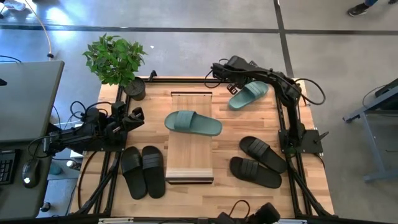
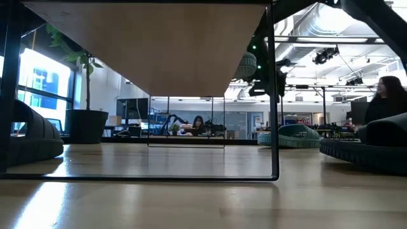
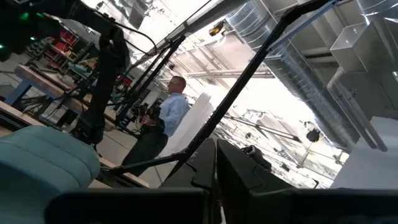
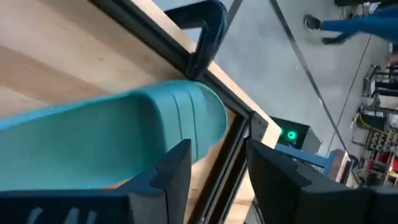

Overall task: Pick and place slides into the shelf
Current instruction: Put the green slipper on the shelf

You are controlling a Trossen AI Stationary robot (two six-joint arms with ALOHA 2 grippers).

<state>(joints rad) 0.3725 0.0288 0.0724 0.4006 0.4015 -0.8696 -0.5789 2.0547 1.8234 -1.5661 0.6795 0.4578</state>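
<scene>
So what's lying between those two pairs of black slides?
The shelf, seen in the high view: its wood top runs between the left black pair and the right black pair. One green slide lies across its far half.

Two green slides, four black slides, one shelf.

Two matte-black jointed arms carry looping black cables, each ending in a blocky two-fingered hand.

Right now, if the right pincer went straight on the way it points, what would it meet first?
Probably the table's black edge rail, just past the green slide's end; the right pincer straddles it. Depth is unclear.
</scene>
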